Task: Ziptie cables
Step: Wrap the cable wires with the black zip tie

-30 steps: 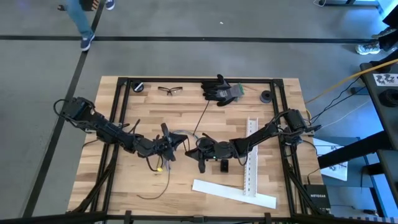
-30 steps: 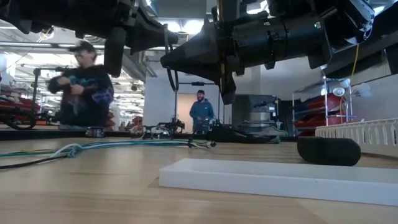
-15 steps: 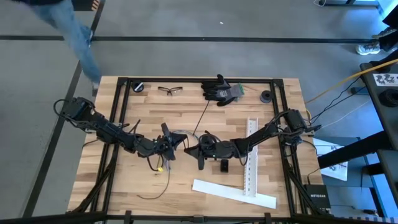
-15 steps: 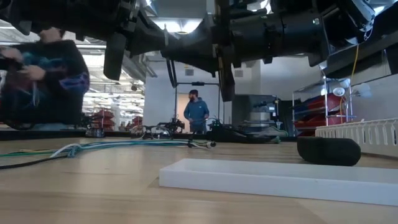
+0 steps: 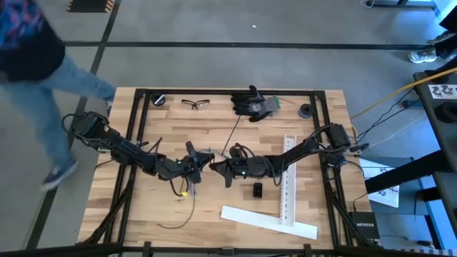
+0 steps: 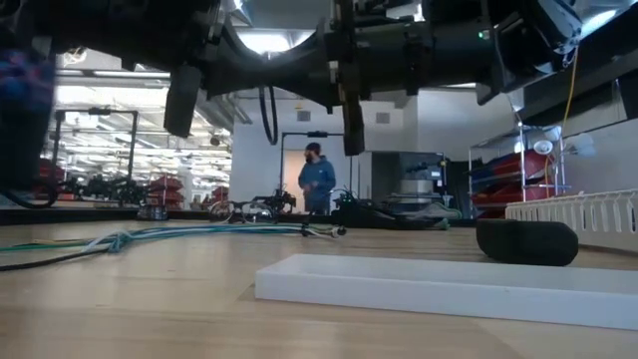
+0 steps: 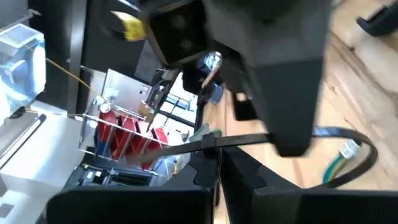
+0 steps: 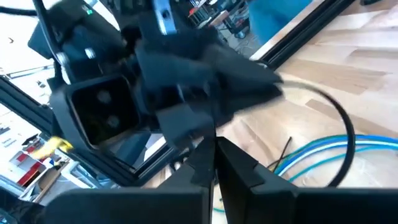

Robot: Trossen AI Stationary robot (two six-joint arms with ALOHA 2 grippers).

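My left gripper [image 5: 202, 163] and my right gripper [image 5: 216, 168] meet nose to nose above the middle of the table [image 5: 325, 207], both raised off the wood. My left fingers [image 7: 186, 186] are pressed together on a ziptie [image 7: 239, 140], a thin black strip that runs across my left wrist view toward the other arm. My right fingers [image 8: 239, 174] are together as well; a black strip arcs past them, but I cannot tell whether they actually pinch it.

The cables [image 6: 199, 232] lie limp on the wood beneath the two grippers, trailing toward seven o'clock, pale blue and greenish strands with a knot-like bunch partway along in the low view.

I judge the job to be mid-way at best: the tie is in hand and looks looped, yet nothing shows it cinched round the bundle. Threading, pulling tight and any second tie appear to remain.

Much is hidden. My own arms cover the tie's head and tail from above, both wrist views are crowded by the opposite gripper, and whether the loop encloses any wire I cannot make out.
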